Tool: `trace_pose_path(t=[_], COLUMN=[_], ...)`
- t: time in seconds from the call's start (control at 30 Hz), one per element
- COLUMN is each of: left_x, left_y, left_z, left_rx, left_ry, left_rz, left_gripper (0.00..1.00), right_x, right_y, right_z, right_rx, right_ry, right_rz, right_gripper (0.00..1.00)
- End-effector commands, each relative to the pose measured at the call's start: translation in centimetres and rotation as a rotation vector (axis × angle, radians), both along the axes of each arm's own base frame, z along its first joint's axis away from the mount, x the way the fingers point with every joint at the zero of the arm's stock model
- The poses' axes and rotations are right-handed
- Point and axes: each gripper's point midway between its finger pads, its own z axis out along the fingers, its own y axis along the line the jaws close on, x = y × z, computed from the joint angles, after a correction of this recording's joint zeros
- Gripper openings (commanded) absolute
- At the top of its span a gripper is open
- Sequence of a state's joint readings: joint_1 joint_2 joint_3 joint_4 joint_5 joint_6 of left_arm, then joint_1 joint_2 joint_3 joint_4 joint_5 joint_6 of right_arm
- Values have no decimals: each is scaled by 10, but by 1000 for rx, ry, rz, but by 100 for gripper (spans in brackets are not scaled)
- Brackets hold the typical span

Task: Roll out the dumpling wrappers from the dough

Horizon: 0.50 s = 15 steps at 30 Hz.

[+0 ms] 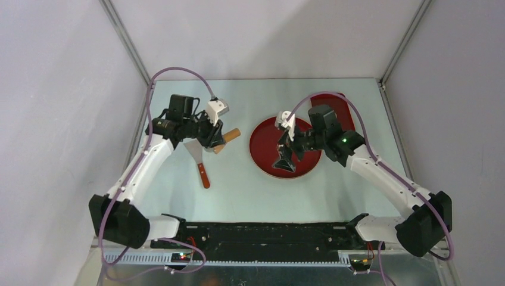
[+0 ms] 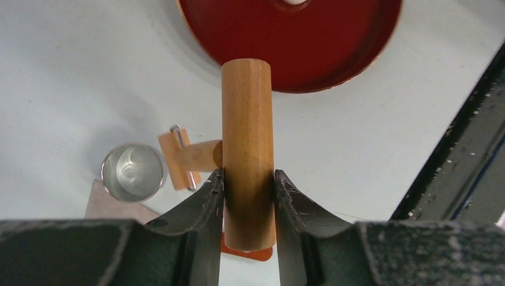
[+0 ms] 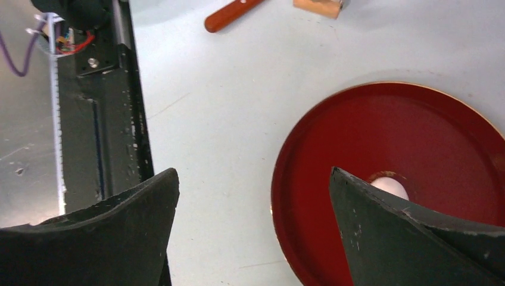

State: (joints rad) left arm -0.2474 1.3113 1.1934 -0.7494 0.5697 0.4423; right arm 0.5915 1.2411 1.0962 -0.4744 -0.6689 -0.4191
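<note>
one rolling pin (image 2: 247, 137) clamped in left gripper (image 2: 247, 176), right gripper (image 3: 253, 171) spread apart, one dough (image 3: 390, 186) lump on red plate (image 3: 417, 128)

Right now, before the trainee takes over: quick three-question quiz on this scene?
1. True or false: the left gripper is shut on the wooden rolling pin.
2. The right gripper is: A open, B shut on a spoon, C shut on a knife.
3. What does the white dough lie on?
Key: 1 true; 2 A; 3 the red plate.
</note>
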Motion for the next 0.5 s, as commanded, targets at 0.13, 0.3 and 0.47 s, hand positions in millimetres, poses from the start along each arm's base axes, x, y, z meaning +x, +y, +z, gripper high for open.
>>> trace_pose_path(t=[0.13,0.3,0.47], left_x=[-41,-61,-74], left_y=[-44,-63,-80], left_z=[108,164,174], left_rx=[-215,-324,-384], left_ry=[-164,-207,-128], left_rz=[-128,-197,-237], left_gripper=[0,0,0], right_x=[1,23,28], right_y=[11,9,19], right_z=[49,52,54], right_rx=[258,302,362], right_ry=[62,-17,23], right_rz=[145,136,155], right_gripper=[99,99,99])
